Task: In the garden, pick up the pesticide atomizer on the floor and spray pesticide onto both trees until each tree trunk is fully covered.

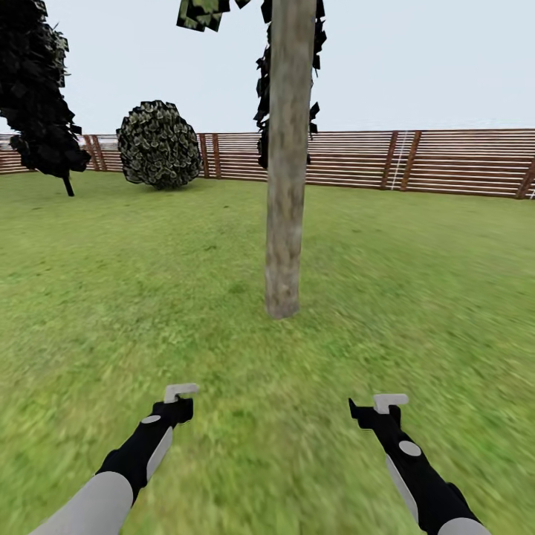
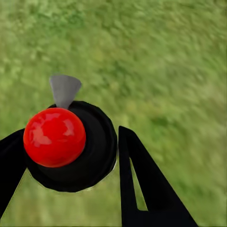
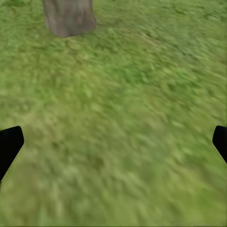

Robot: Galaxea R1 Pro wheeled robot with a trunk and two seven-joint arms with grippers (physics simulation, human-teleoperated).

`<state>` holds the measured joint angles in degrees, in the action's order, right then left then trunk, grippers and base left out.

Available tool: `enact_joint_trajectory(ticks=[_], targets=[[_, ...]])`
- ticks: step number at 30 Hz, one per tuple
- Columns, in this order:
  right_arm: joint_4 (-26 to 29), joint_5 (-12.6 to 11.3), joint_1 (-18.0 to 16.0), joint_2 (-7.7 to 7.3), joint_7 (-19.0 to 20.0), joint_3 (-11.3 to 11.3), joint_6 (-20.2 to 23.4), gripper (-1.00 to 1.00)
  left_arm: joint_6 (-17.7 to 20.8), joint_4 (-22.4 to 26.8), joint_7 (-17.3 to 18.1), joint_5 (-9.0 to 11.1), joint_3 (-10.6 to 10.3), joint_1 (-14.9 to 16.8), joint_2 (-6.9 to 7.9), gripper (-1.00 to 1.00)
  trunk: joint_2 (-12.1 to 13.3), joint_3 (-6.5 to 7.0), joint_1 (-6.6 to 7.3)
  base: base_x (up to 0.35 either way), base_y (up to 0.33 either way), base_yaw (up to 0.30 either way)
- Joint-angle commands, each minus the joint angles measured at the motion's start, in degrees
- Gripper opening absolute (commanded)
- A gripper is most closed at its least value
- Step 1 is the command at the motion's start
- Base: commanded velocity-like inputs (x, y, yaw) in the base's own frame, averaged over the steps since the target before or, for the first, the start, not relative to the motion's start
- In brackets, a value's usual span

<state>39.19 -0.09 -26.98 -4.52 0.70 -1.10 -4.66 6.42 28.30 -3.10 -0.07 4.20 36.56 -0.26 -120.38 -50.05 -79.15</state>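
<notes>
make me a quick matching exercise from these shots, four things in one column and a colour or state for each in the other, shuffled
Things:
1. tree trunk
2. atomizer
3. right tool
4. fence

Colours or states:
A. brown horizontal slats
B. black with a red ball top, between the left tool's fingers
C. open over bare grass
D. mottled grey-brown, upright

Pairs: 1-D, 2-B, 3-C, 4-A

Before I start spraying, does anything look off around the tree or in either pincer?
Nothing stands out. The tree trunk stands upright on the grass, its bark bare of white specks. The left pincer grips the red-topped atomizer; the right pincer is open and empty. The fence looks intact.
</notes>
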Motion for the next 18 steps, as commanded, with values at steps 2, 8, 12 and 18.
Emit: enact_joint_trajectory(ticks=[2,8,12,18], targets=[[-0.02,0.0,0.0,0.0,0.0,0.02,0.0,1.0,0.0,0.01,-0.04,-0.01,-0.05,0.0,0.0,-1.0,0.0,0.0,0.0,0.338,0.084,0.0],[0.01,0.0,0.0,0.01,0.0,0.03,0.0,1.0,0.0,0.0,-0.07,-0.01,-0.07,0.0,0.0,-1.0,0.0,0.0,0.0,0.338,0.084,0.0],[0.01,-0.03,0.0,0.02,0.0,0.04,0.0,1.0,0.0,0.0,-0.07,-0.01,-0.07,0.0,0.0,-1.0,0.0,0.0,0.0,0.338,0.085,0.0],[0.01,-0.07,0.0,0.01,0.0,0.03,0.0,1.0,0.0,0.03,-0.07,-0.01,-0.05,0.0,0.0,-1.0,0.0,0.0,0.0,0.338,0.085,0.0]])
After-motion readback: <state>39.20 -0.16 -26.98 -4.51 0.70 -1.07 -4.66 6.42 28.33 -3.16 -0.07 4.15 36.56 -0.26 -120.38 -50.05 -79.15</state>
